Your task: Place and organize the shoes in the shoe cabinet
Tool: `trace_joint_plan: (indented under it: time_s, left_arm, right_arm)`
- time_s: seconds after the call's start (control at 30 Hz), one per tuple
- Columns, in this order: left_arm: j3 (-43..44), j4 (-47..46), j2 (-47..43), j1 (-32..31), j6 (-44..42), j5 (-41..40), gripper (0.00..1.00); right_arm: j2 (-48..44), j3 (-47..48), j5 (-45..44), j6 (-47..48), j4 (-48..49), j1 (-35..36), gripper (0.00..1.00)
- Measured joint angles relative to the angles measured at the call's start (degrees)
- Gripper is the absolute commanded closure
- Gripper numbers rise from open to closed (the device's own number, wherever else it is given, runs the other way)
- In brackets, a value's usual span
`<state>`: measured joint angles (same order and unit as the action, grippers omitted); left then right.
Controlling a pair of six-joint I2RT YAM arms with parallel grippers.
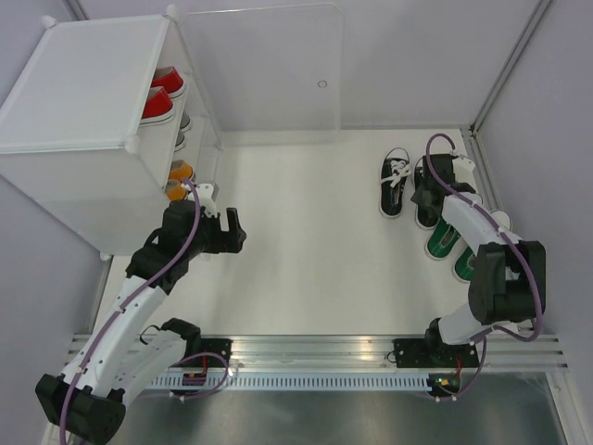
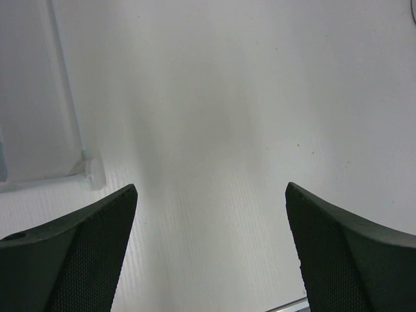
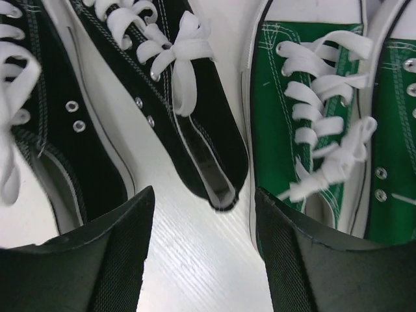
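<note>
The black shoes (image 3: 201, 110) lie on the table (image 1: 306, 241) at right, long axes near to far, heels toward the arms. The wrist view, toes cut off, shows one heel at the right gripper (image 3: 203, 192), jaws apart, gripping nothing, green shoes (image 3: 292, 110) alongside. From above, that arm covers them. Red shoes (image 1: 159, 93) peek from the shoe cabinet (image 1: 83, 83). The left gripper (image 1: 232, 227) gapes wide, empty

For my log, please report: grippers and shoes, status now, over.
Left gripper open, empty, near the shoe cabinet. Right gripper open, over heel of a black shoe. Green pair beside it. Nothing blocking.
</note>
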<state>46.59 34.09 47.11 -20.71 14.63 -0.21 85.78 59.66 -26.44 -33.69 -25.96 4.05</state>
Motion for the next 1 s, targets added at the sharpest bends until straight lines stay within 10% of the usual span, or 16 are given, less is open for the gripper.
trace_joint_plan:
  time_s: [1.0]
  left_arm:
    - [-0.37, -1.75, 0.2, 0.0, -0.17, 1.9, 0.05]
  right_arm:
    - [11.91, 1.36, 10.73, 2.03, 9.07, -10.67, 0.51]
